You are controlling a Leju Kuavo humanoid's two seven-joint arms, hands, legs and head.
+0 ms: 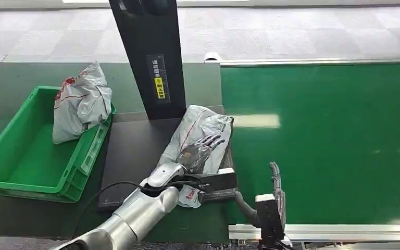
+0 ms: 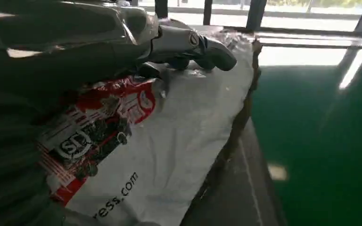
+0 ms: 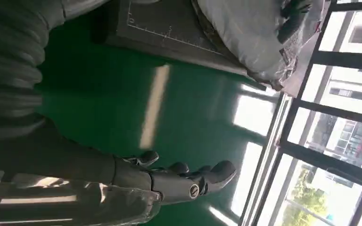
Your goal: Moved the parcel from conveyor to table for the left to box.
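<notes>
The parcel (image 1: pixel 200 133) is a crinkled grey-white plastic mailer lying on the dark surface (image 1: pixel 130 151) beside the green conveyor (image 1: pixel 323 140). The left hand (image 1: pixel 198 152) rests flat on it, fingers (image 1: pixel 214 139) spread, gripping nothing. The left wrist view shows its red and black printed label (image 2: pixel 94 127). The right hand (image 3: pixel 179 181) hangs over the belt, fingers loosely apart and empty.

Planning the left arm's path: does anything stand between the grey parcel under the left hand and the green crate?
Nothing visible blocks it. The grey plastic parcel lies under the left hand; bare dark mat separates it from the green plastic crate.
</notes>
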